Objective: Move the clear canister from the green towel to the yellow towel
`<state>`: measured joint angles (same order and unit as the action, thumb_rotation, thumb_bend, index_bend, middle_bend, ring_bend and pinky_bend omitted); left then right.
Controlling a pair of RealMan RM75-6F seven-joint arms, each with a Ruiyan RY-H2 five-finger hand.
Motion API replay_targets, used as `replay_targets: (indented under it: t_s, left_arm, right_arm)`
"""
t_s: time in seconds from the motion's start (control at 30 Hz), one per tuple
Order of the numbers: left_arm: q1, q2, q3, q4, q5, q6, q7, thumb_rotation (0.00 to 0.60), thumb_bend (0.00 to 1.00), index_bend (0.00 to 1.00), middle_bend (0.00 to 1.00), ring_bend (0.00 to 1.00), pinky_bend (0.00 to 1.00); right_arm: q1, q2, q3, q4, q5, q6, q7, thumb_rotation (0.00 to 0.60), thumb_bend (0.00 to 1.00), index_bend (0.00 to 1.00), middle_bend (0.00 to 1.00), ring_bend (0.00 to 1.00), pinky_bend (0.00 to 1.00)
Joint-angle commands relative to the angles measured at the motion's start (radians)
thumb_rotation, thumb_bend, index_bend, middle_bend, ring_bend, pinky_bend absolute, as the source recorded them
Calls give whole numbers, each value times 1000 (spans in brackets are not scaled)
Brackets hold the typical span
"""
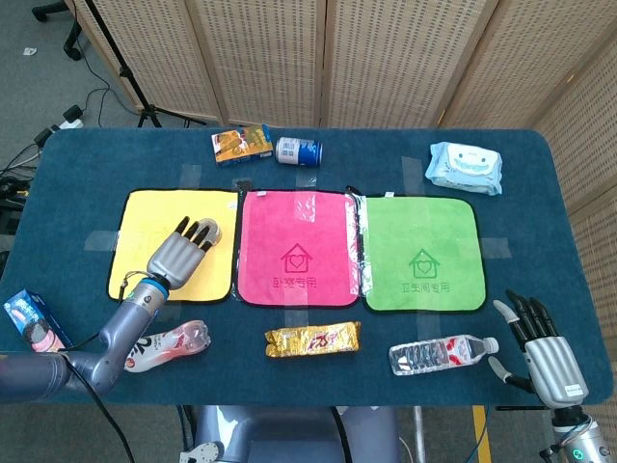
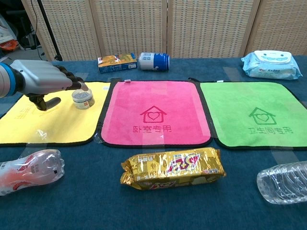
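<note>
Chest view: the clear canister (image 2: 82, 98) sits upright on the yellow towel (image 2: 43, 122), left hand (image 2: 41, 82) hovering over it with fingers spread, holding nothing. Looks small, rigid, light and probably slick, so I'd pinch its sides below the lid.

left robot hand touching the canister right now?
Cannot tell. In the chest view the left robot hand has fingertips at the clear canister lid, no gap visible; the head view hides it under the fingers on the yellow towel.
</note>
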<state>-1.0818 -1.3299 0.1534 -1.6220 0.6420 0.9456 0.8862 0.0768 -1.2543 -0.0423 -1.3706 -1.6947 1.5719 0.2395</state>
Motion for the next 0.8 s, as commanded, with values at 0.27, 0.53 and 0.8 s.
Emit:
replay_targets:
  t_s: [0.27,0.53,0.8]
  left_arm:
    - [171,12,-80,-82,246,135,-322,600,281,0,0,0,0]
    - [351,3,-31,-114,516,352,-507,600,266,0,0,0,0]
    - [557,12,88,-116,738,571,-626,600,266,0,0,0,0]
  right_arm:
    - [-3,4,5,1,1,14,13,600,311,89,9,0,14]
    - [-7,4,10,-1,2,25,15,600,311,89,9,0,14]
    - [-12,5,10,-11,-6,40,0,600,311,89,9,0,14]
